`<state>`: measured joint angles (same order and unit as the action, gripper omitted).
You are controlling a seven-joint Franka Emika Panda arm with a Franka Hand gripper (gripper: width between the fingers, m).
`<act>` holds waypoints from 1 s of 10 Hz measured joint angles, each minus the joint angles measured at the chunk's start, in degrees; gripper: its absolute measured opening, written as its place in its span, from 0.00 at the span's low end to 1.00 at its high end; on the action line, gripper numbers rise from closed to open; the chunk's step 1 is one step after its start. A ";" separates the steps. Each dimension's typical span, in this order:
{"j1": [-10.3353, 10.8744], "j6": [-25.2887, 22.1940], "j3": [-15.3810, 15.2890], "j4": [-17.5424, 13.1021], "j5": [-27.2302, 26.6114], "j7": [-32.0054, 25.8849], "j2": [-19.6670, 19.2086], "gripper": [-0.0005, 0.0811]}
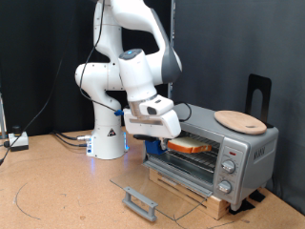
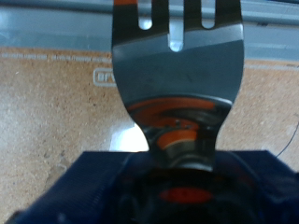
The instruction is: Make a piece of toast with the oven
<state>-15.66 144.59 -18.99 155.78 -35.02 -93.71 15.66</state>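
Note:
The oven (image 1: 243, 153) stands at the exterior view's right with its glass door (image 1: 164, 184) dropped open and flat. The piece of toast (image 1: 188, 146) lies at the oven's mouth, half out over the rack. My gripper (image 1: 155, 135) hangs just in front of the opening, level with the toast. In the wrist view the gripper (image 2: 182, 187) is shut on a slotted metal spatula (image 2: 177, 75) that points into the oven. The toast itself does not show in the wrist view, only an orange glint on the blade.
A round wooden plate (image 1: 240, 120) lies on the oven's top. The knobs (image 1: 227, 168) are on its right panel. The door handle (image 1: 141, 202) juts toward the exterior view's bottom. A black stand (image 1: 258, 93) rises behind. Cables (image 1: 67, 139) lie by the arm's base.

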 joint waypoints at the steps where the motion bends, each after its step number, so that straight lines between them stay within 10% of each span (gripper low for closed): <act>1: 0.17 -1.06 -0.22 -0.12 0.00 0.92 1.00 0.52; 6: -4.69 -2.40 -0.03 -0.62 9.17 4.50 2.06 0.52; 10: 5.59 -5.96 2.62 0.55 -12.93 -29.37 1.71 0.52</act>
<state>-10.07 138.63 -16.37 156.34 -47.95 -123.08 17.36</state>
